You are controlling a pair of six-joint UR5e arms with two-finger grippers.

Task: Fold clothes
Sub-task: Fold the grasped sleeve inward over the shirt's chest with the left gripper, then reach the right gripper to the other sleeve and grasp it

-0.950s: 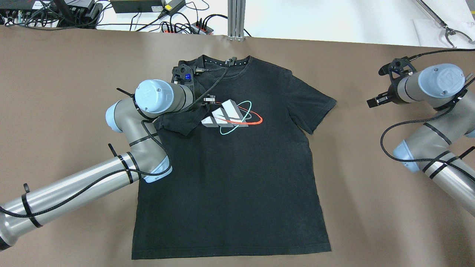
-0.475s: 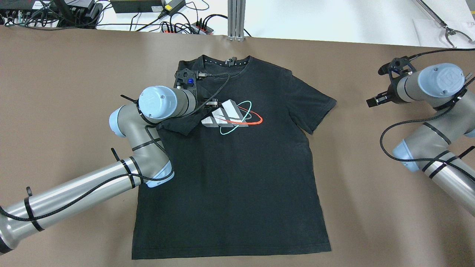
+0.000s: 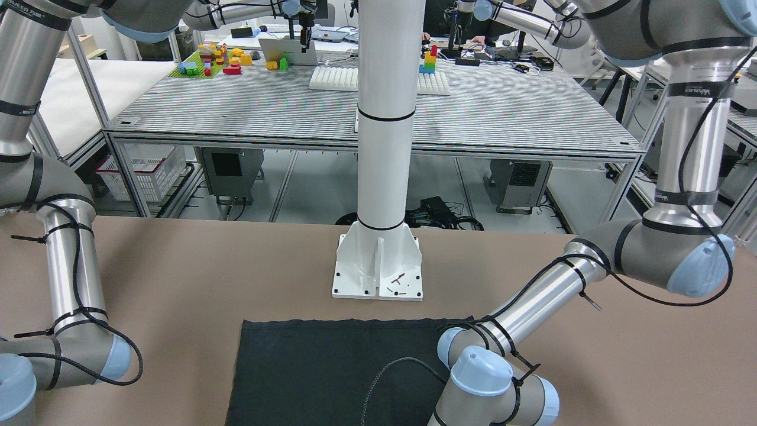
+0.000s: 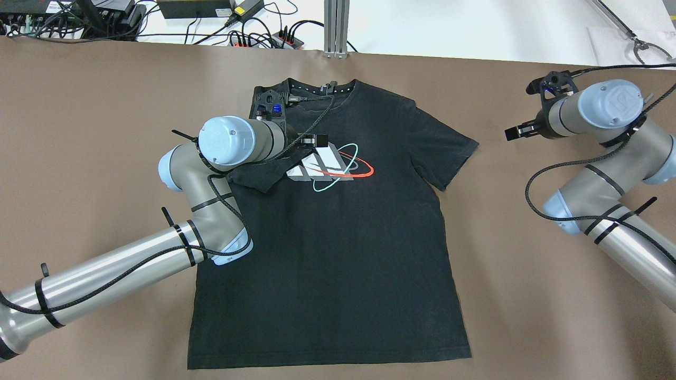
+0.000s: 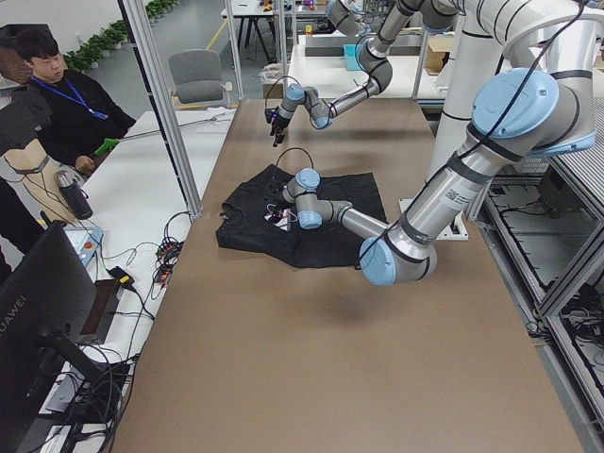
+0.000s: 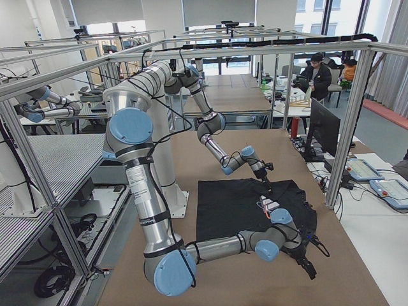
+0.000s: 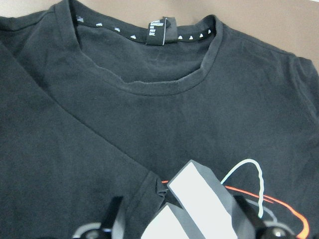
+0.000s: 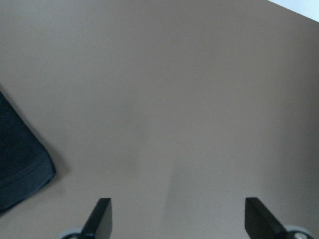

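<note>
A black T-shirt [image 4: 338, 253] with a white, red and teal logo [image 4: 330, 161] lies flat on the brown table, collar at the far side. Its sleeve on my left side [image 4: 256, 177] is folded in over the chest. My left gripper [image 4: 314, 141] hovers over the logo's left edge. In the left wrist view it [image 7: 179, 224] is open and holds nothing, with the collar [image 7: 154, 82] ahead of it. My right gripper [image 4: 515, 132] is open above bare table, right of the spread sleeve [image 4: 449, 153]. That sleeve's hem shows in the right wrist view [image 8: 20, 164], left of the gripper [image 8: 179, 216].
Cables and power strips [image 4: 253, 37] lie beyond the table's far edge beside an aluminium post [image 4: 336, 26]. A metal tool [image 4: 634, 39] lies at the far right. The robot's white pedestal [image 3: 378, 266] stands behind the shirt's hem [image 3: 331, 331]. An operator [image 5: 57, 94] sits off the table.
My left gripper has moved a little right over the logo, and its arm has followed. My right gripper has moved left and farther away, toward the spread sleeve. The shirt has not moved.
</note>
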